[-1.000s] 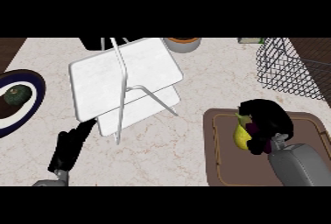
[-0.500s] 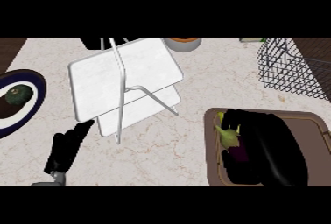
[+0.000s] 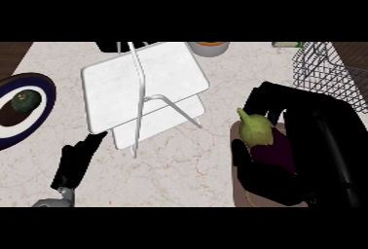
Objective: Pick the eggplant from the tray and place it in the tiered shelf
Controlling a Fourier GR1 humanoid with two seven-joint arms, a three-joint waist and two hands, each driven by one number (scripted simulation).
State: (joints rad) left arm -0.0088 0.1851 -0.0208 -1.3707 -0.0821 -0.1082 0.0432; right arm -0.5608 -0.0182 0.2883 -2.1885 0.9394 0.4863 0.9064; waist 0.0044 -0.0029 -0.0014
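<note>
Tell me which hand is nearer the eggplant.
Right. The right hand curls around the eggplant above the tray; the left hand rests far off, across the counter at lower left.

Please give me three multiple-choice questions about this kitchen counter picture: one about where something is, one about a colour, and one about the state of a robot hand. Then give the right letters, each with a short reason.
1. Where is the tiered shelf relative to the eggplant?
A. To its left
B. To its right
C. Under it

2. What colour is the eggplant's stem end?
A. Red
B. Light green
C. Blue

3. What is the right robot hand doing?
A. Resting flat on the plate
B. Curled around the eggplant
C. Touching the wire basket

Answers:
1. A: the white shelf stands mid-counter, while the eggplant is at the right over the tray.
2. B: the cap is pale green and the body dark purple.
3. B: black fingers wrap both sides of the eggplant. The left robot hand lies straight-fingered at the lower left.
</note>
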